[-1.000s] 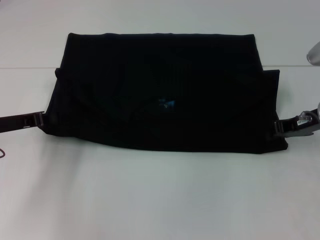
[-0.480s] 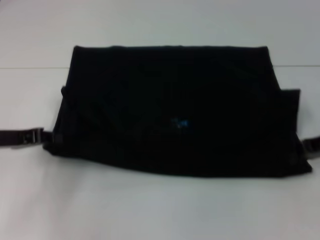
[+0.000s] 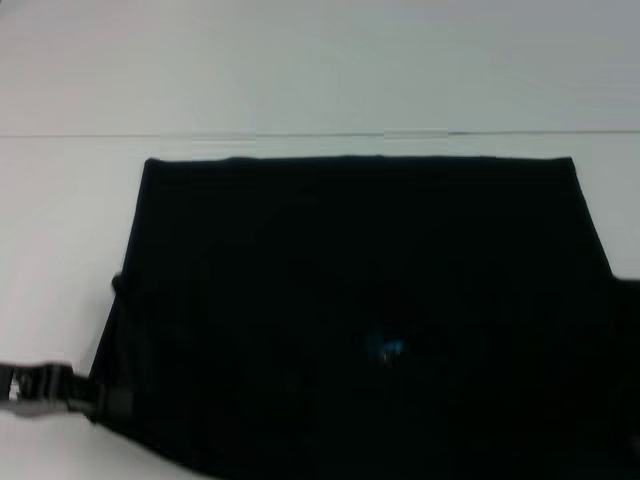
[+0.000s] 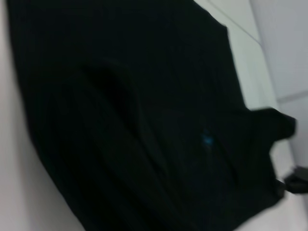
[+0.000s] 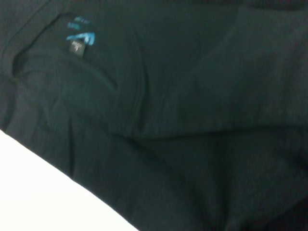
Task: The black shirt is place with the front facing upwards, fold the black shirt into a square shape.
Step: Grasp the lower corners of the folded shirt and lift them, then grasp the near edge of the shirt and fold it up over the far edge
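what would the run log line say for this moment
stage: fold under way | black shirt: folded wide on white table, blue neck label showing | left gripper: at shirt's left edge | right gripper: out of view

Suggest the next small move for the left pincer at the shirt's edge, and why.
Probably lift that edge and carry it across toward the middle: the left pincer sits at the left side of the black shirt, which lies much wider than deep.

Left gripper low at left edge of head view, arm reaching in sideways.
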